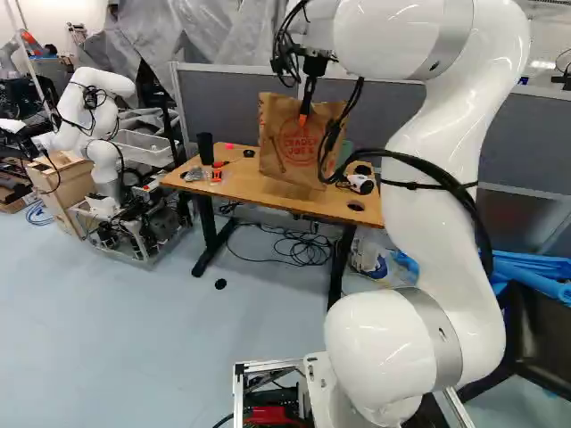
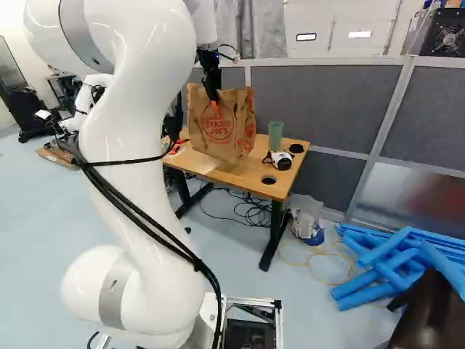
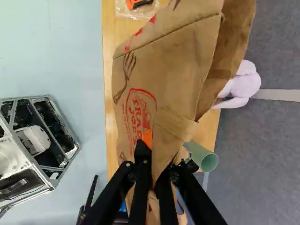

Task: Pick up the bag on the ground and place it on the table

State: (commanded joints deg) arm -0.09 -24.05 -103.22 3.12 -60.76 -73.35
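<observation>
Left to right in the left base view, relative to the jaws. Farthest left of the jaws: another robot (image 1: 100, 111), white and jointed, beyond the table's end. Nearer, left of and below the jaws: a black cylindrical cup (image 1: 206, 148) and an orange-and-black tool (image 1: 217, 170), both on the wooden tabletop (image 1: 245, 189), outside the area the bag takes up. Directly below the jaws: the brown paper bag with red print (image 1: 287, 143), over the table, its mouth up; whether its base bears fully on the wood cannot be told. The black gripper with orange pads (image 3: 161, 154) is closed to a narrow gap on the bag's upper paper, one finger lying against the outer face; a grip this high presumably lets the base hang lowest and land first. Right of the jaws: a green cup (image 2: 275, 135) and a white-and-black device (image 2: 281, 159), close enough that a sideways swing might knock them. The next move, as judged, is to settle the base, then part the jaws
</observation>
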